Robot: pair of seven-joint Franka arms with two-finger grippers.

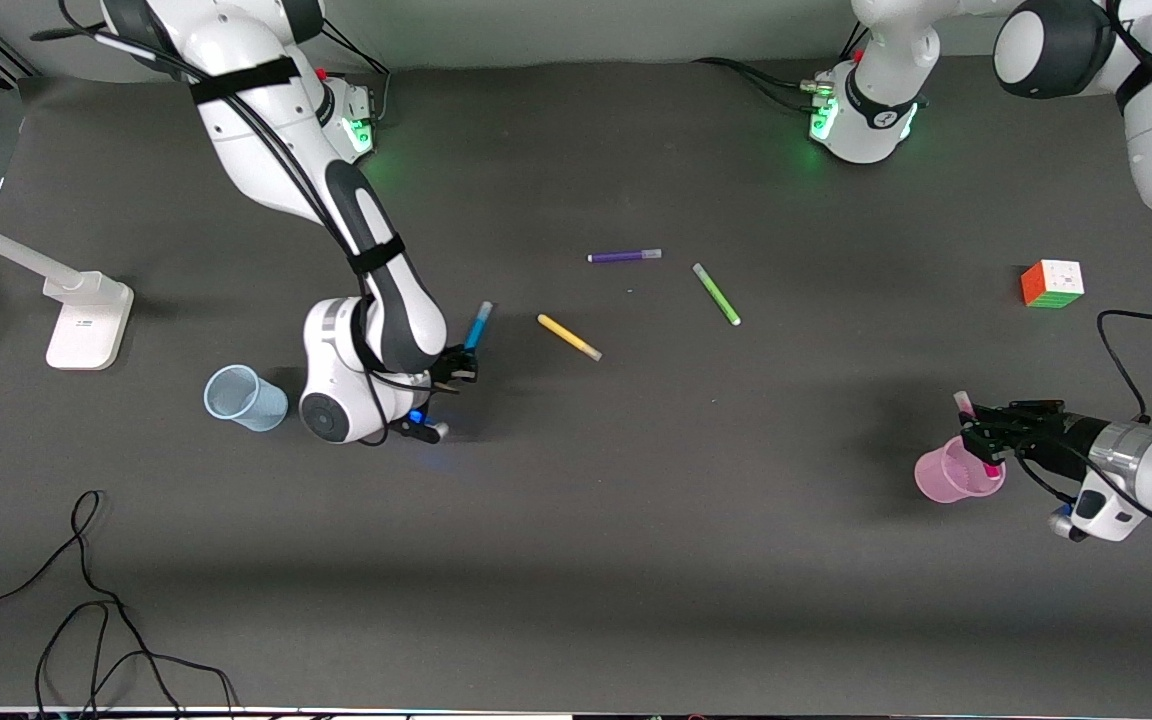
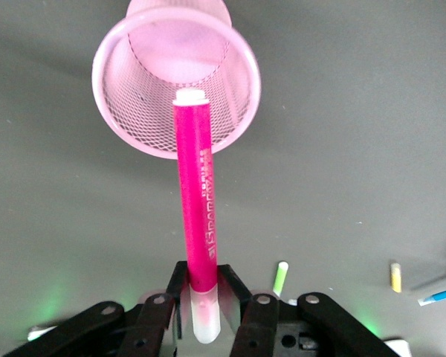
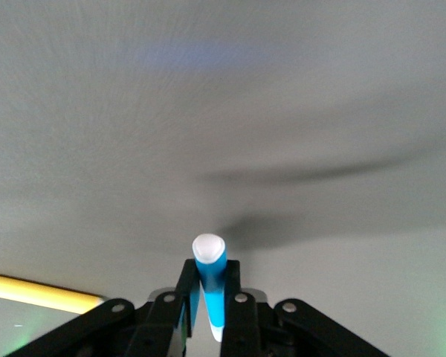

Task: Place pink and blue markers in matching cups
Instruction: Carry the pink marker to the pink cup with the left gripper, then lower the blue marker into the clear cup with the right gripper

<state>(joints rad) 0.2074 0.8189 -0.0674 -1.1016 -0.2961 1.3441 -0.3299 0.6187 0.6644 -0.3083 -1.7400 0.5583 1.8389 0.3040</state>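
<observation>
My left gripper [image 1: 981, 440] is shut on the pink marker [image 2: 196, 193] and holds it over the pink ribbed cup [image 1: 954, 472], its far tip at the cup's mouth [image 2: 175, 89]. The marker's pale end shows above the fingers in the front view [image 1: 962, 401]. My right gripper [image 1: 463, 363] is shut on the blue marker [image 1: 477, 326] and holds it above the table; the marker also shows in the right wrist view [image 3: 210, 279]. The translucent pale blue cup [image 1: 242, 398] stands upright on the table beside the right arm's wrist, toward the right arm's end.
A yellow pen [image 1: 569, 337], a green pen [image 1: 716, 293] and a purple pen [image 1: 624, 256] lie mid-table. A colour cube [image 1: 1052, 283] sits toward the left arm's end. A white lamp base [image 1: 88, 320] and loose black cables [image 1: 86, 610] are at the right arm's end.
</observation>
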